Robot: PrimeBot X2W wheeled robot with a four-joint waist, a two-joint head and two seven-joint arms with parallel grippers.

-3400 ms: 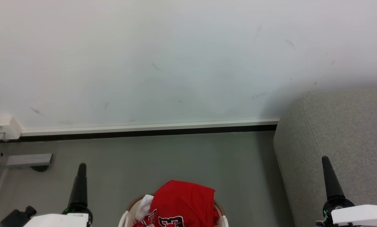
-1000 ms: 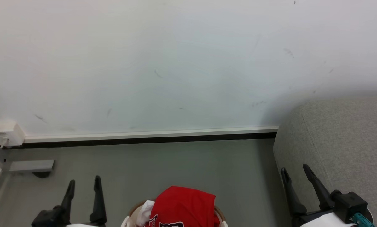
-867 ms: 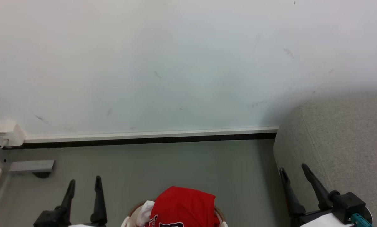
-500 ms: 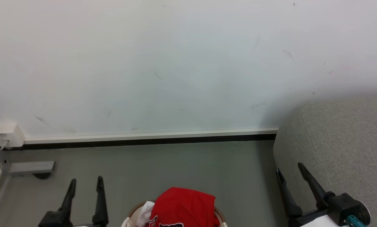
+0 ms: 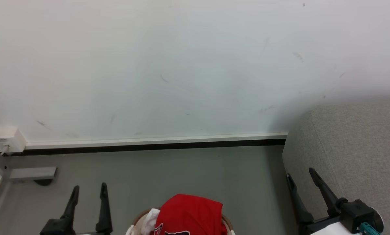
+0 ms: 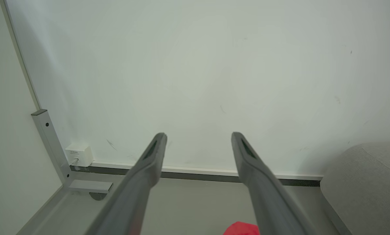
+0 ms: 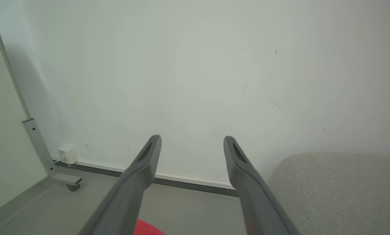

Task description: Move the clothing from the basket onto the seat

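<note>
Sitting in the basket: red jersey heaped up above the rim, with a bit of black-and-white lettering peeking out at the bottom edge of the head view, and a small white piece tucked against its left side
Basket: round cream-white laundry basket with a brown rim, down on the grey floor, near the robot and pretty much centred between the two arms, mostly cut off by the bottom edge
Seat: big grey fabric sofa on the right, rounded corner with a seam running down it, far end up against the wall, apart from the basket with a strip of floor between them
Left arm: left gripper is low on the left, just left of the basket, fingers spread wide and aimed at the far wall, holding nothing
Right arm: right gripper is low on the right, in front of the sofa's left side, fingers parted too and empty; can't tell if it's touching the fabric or just off it
Far side: white wall with a few scuffs, a pale skirting board with a dark line under it
Far left corner: small white socket box on the wall, plus a grey metal frame foot on the floor
</note>
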